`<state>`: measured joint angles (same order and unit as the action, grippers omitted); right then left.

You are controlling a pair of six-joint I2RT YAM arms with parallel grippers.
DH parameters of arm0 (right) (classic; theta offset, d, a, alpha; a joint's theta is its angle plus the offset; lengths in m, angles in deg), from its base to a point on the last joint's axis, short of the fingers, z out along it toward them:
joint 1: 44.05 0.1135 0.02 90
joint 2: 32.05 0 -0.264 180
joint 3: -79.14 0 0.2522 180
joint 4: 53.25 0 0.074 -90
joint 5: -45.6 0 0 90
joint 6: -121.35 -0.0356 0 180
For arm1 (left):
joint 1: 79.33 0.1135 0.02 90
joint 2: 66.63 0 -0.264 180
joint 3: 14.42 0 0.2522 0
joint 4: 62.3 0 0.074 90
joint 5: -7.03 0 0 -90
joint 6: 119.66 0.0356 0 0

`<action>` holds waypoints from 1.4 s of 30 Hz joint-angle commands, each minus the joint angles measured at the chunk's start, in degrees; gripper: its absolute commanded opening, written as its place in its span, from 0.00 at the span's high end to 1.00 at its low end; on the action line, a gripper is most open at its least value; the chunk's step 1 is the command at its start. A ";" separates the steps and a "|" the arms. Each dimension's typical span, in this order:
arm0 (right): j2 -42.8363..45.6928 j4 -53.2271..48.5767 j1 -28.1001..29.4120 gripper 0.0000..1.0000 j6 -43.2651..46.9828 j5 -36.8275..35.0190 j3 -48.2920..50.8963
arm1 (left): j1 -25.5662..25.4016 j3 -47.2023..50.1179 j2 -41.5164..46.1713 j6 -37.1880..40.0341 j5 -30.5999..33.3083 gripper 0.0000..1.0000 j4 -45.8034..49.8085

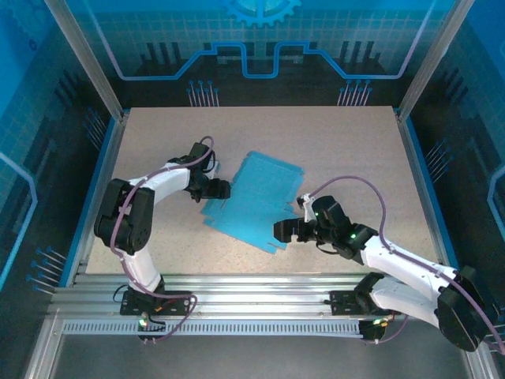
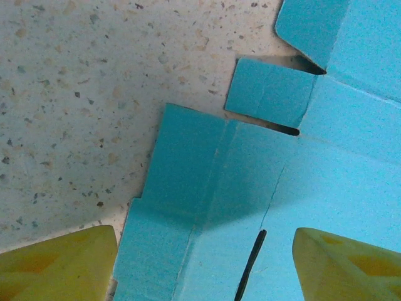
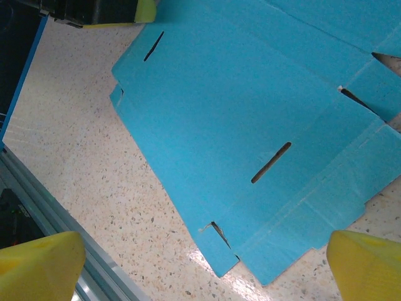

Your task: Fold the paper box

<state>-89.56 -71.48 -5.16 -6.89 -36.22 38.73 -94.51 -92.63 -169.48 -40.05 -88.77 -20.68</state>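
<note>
**Top external view.** The paper box (image 1: 256,197) lies unfolded, blue face up, on a beige speckled table (image 1: 347,150), near the middle and slightly toward the near edge. It is a flat die-cut sheet of thin card with an irregular outline of stepped flaps and notches. The left gripper (image 1: 223,189) sits low at the sheet's left edge. The right gripper (image 1: 282,230) sits at its near right corner. A ribbed aluminium rail (image 1: 260,284) runs along the near side of the table.

**Left wrist view.** Two yellow fingertips (image 2: 59,266) stand wide apart with nothing clamped between them, so this gripper is open. One tip is over the table at the sheet's edge and the other is over the blue card; whether they touch the surface cannot be told. The card is matte, with pressed crease lines. A narrow dark slot (image 2: 250,263) is cut through it between the tips. A small rectangular flap (image 2: 269,91) projects at the stepped edge, set off from the main panel by a slit. The table surface is pale and flecked with dark and tan grains.

**Right wrist view.** The yellow fingertips (image 3: 37,266) are spread wide at the lower corners, with only tabletop and the sheet's near corner between them, so this gripper is open too. The rest of the sheet lies beyond them, flat and uniformly blue. It has two slanted slots, several fold creases and a small notched tab at its near corner. The table shows a glossy sheen there.
</note>
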 commanded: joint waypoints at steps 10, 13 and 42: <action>-12.29 7.42 3.19 0.00 -11.30 -1.99 0.38 | -0.73 -1.96 -2.09 0.93 -0.79 0.24 2.73; -15.07 9.54 3.21 0.00 -11.94 -1.51 0.13 | -0.73 -2.00 -2.32 1.16 -1.31 0.24 2.96; -21.19 7.69 3.23 0.00 -12.83 -5.04 -1.91 | -1.08 -0.20 3.96 -1.51 -7.99 0.73 5.72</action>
<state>-109.28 -61.99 -2.69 -19.68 -39.67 37.50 -94.84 -93.32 -168.54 -40.55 -94.41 -17.38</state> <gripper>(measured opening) 0.999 0.282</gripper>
